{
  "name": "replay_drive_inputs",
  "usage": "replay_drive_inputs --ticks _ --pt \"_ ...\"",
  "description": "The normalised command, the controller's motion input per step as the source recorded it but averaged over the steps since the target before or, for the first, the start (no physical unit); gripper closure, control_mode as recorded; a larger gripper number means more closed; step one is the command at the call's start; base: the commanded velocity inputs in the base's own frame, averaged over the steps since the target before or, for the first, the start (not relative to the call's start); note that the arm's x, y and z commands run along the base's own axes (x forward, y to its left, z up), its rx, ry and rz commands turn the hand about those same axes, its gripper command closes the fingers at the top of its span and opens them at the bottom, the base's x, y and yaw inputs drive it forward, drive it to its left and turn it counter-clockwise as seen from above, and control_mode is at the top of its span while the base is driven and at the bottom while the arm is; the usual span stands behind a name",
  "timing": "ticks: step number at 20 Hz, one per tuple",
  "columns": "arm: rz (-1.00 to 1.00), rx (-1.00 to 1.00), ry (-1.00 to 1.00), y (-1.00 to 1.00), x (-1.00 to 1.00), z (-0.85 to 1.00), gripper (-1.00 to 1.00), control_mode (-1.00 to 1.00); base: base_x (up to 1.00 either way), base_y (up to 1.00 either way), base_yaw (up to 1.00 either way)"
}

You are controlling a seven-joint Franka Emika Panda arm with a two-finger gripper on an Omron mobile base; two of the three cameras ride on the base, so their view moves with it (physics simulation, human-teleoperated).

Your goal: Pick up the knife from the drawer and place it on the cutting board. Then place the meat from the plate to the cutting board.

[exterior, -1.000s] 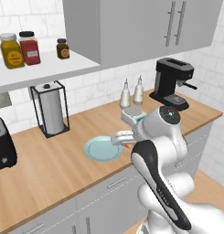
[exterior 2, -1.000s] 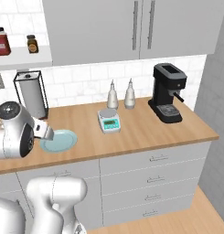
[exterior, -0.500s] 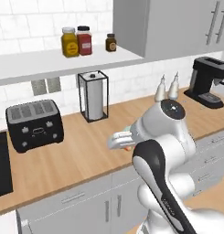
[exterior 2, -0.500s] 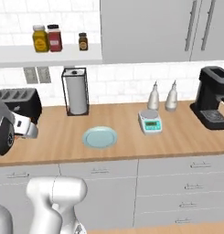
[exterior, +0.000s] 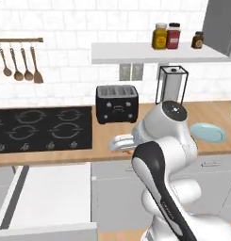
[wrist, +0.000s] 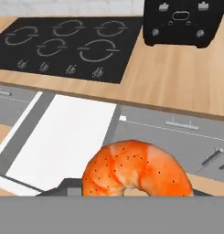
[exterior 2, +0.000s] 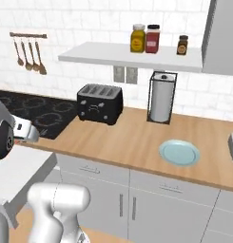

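One meat (wrist: 137, 170) piece clenched in gripper (wrist: 131, 194); base shifted from plate (exterior 2: 179, 152) toward open drawer (exterior: 46, 193); cutting board presumably next.

My left base camera sits behind the arm and looks forward and down at the tabletop (exterior: 112, 150), with the stove (exterior: 41, 129) to the left and the toaster (exterior: 117, 103) mid-frame. My right base camera looks from the other side, sharing the toaster (exterior 2: 100, 103), the paper towel holder (exterior 2: 162, 97) and the plate (exterior 2: 179, 153). My hand camera looks forward and down past the held meat toward the open drawer (wrist: 63, 141), with the stove (wrist: 67, 45) beyond.
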Motion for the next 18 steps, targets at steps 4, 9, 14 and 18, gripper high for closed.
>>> replay_drive_inputs --ticks 4,9,14,18 --pt "0.0 0.0 0.0 0.0 0.0 0.0 1.0 1.0 -1.0 0.0 0.56" --pt "0.0 0.0 0.0 0.0 0.0 0.0 1.0 1.0 -0.42 0.35 0.64" --pt "0.0 0.0 0.0 0.0 0.0 0.0 1.0 1.0 0.18 0.91 0.67" --pt "0.0 0.0 0.0 0.0 0.0 0.0 1.0 1.0 0.73 0.78 0.56"
